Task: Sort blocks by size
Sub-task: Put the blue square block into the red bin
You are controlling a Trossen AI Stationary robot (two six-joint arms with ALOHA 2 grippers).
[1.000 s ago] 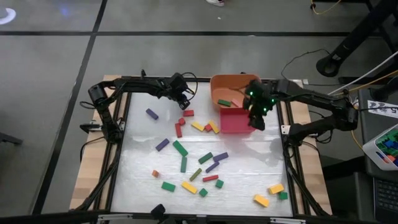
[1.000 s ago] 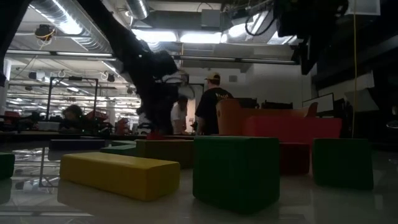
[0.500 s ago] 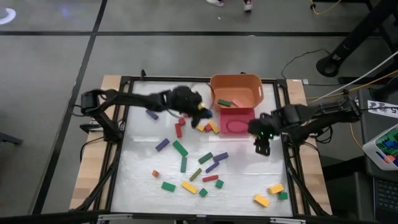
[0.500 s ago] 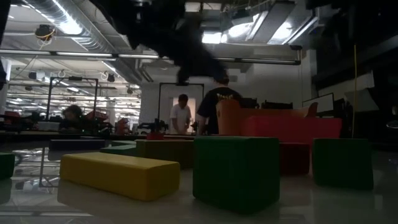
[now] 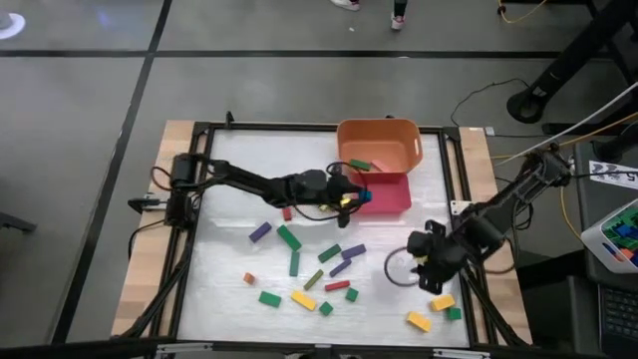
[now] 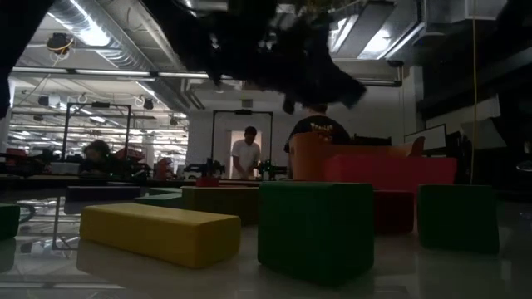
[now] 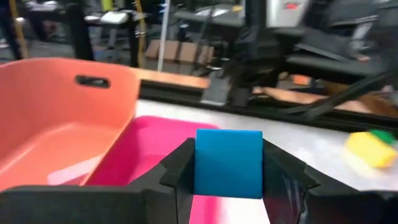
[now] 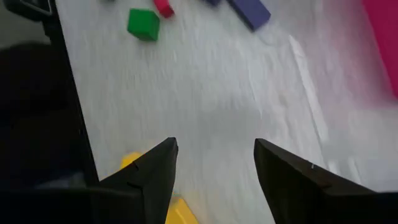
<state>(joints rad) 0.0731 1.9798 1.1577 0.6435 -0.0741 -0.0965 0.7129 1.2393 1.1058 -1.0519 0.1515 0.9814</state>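
The left end effector (image 7: 227, 180) reaches across the desk (image 5: 229, 289) to the edge of the pink tray (image 5: 389, 197) and grips a blue cube (image 7: 228, 163) between its fingers, just above the tray and beside the orange bin (image 5: 379, 145). A green bar (image 5: 359, 165) lies inside the bin. The right end effector (image 8: 211, 168) hangs over the desk's near right part with its fingers spread and nothing between them, close to two yellow blocks (image 5: 442, 301). The other blocks (image 5: 309, 264) lie scattered over the middle of the desk, green, purple, red and yellow ones among them.
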